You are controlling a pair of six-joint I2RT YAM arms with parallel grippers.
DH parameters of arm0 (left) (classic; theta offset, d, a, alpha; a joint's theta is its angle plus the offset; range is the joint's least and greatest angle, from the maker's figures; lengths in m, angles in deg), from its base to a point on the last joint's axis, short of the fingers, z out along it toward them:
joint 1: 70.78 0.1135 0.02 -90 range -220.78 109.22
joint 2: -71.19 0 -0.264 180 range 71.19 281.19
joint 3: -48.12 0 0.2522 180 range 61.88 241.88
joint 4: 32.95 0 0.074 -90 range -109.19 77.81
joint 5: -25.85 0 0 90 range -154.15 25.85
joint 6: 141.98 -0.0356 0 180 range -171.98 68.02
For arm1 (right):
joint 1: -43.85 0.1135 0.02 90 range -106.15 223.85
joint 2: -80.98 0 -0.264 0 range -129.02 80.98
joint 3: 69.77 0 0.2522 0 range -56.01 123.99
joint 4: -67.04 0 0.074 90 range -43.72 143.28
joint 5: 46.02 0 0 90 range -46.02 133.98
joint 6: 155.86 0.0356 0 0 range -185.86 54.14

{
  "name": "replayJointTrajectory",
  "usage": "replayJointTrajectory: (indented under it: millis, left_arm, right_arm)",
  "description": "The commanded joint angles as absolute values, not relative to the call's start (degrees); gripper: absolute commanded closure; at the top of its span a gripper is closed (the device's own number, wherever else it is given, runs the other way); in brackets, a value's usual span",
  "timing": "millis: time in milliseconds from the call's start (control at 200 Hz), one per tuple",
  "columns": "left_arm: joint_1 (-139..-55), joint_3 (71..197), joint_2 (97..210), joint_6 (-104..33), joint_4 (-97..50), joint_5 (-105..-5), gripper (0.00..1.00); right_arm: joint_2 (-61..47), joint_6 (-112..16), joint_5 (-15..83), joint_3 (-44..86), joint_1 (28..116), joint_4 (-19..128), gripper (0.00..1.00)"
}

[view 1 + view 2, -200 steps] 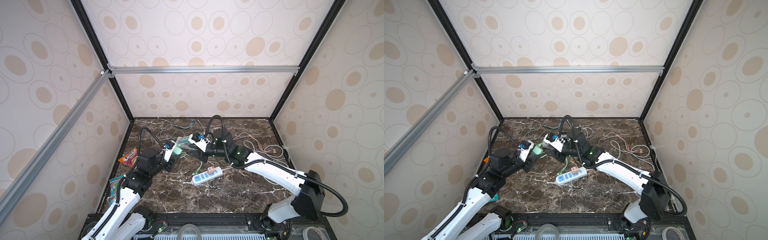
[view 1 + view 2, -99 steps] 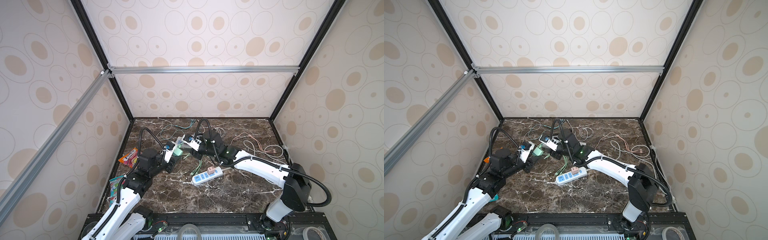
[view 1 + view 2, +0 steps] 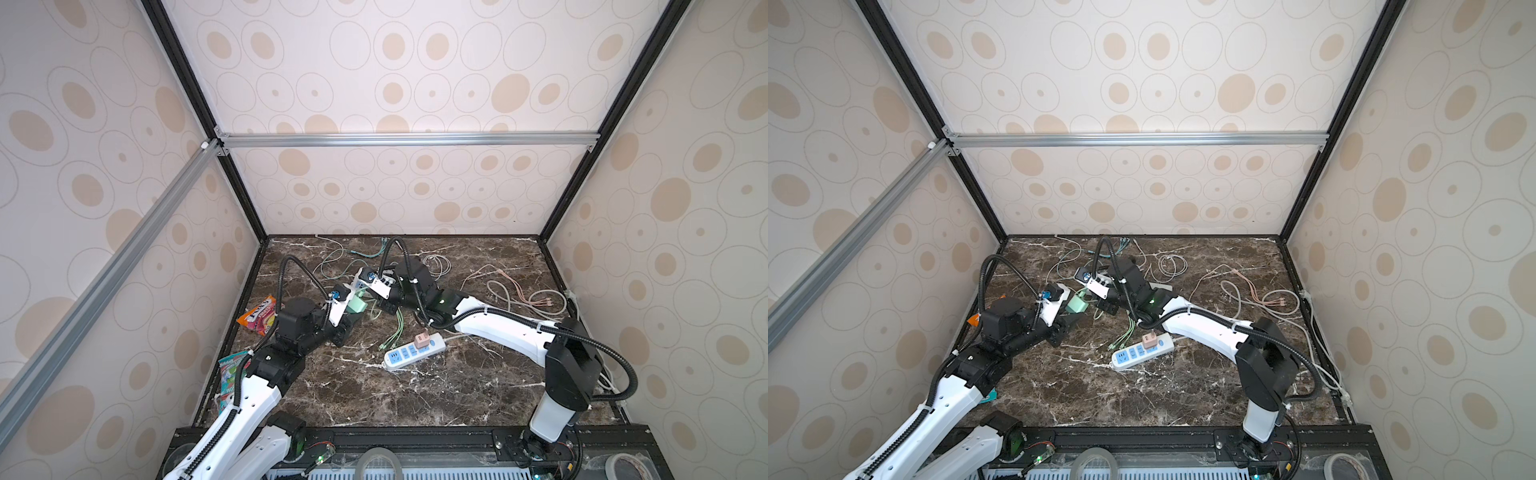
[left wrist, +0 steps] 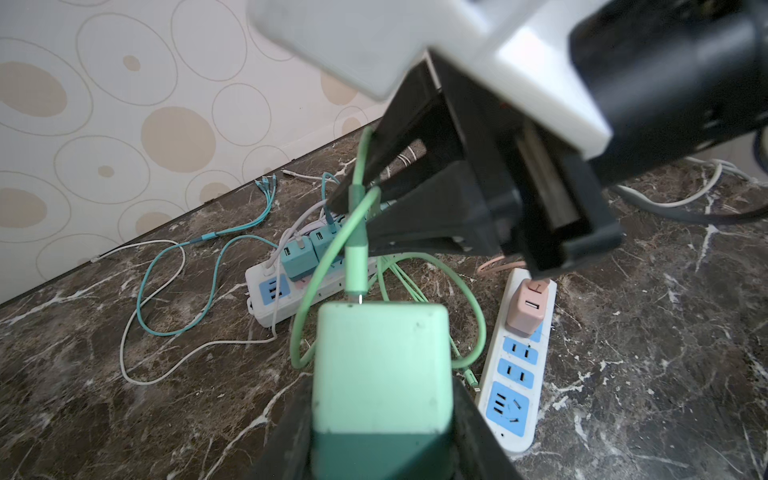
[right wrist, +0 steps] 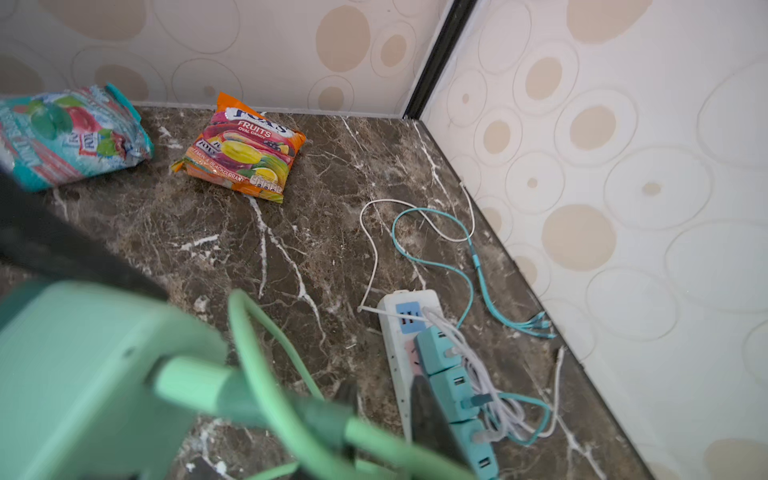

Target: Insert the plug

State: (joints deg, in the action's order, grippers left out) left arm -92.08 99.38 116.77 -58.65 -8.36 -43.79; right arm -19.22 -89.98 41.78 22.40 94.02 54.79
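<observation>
My left gripper [image 4: 380,409] is shut on a mint-green charger block [image 4: 381,365], which it holds off the table; the block also shows in both top views [image 3: 358,306] [image 3: 1076,305]. A green cable's plug [image 4: 356,266] stands end-on against the block's face, and a sliver of its metal tip shows there. My right gripper [image 4: 353,216] reaches in from the right and is shut on that plug; in the right wrist view its black fingers [image 5: 430,411] flank the green plug [image 5: 249,395]. The cable loops [image 4: 473,328] hang down beside the block.
A white power strip [image 3: 413,351] with blue sockets and a pink charger [image 3: 422,340] lies mid-table. A second strip [image 4: 270,299] with teal chargers sits behind. Two candy bags [image 5: 245,153] [image 5: 66,133] lie by the left wall. Pink cables [image 3: 519,291] lie at the right.
My right arm has moved left to the charger block in my left gripper, and its jaws have closed on the green plug. The left arm has stayed put.
</observation>
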Motion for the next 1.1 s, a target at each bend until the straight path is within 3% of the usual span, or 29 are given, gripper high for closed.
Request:
replayJointTrajectory:
  millis: [0,90,285,455,635,845,1095]
  left_arm:
    - [-92.0,99.5,116.6,-58.9,-10.3,-45.7,1.0]
    - [-91.9,99.8,117.8,-58.2,-9.6,-50.0,1.0]
    - [-91.5,100.7,121.5,-56.9,-8.3,-60.9,1.0]
    - [-90.3,100.7,121.8,-55.8,-7.9,-64.1,1.0]
    - [-89.4,100.5,121.9,-55.3,-6.5,-70.5,1.0]
    - [-88.9,101.8,122.6,-58.2,-2.2,-80.7,1.0]
    - [-88.8,101.6,122.1,-57.8,-2.4,-83.0,1.0]
  right_arm:
    - [-16.0,-88.2,37.7,24.8,93.9,54.6,0.89]
    - [-11.1,-86.4,30.7,23.5,93.4,54.6,1.0]
    - [-2.2,-76.5,20.3,19.3,88.1,59.8,1.0]
    - [4.3,-65.8,16.8,13.0,81.5,70.6,1.0]
    - [11.5,-57.5,24.4,7.7,75.1,77.1,1.0]
    - [19.3,-55.5,34.9,7.7,71.3,70.7,1.0]
    - [24.6,-46.1,50.7,1.7,66.3,73.5,1.0]
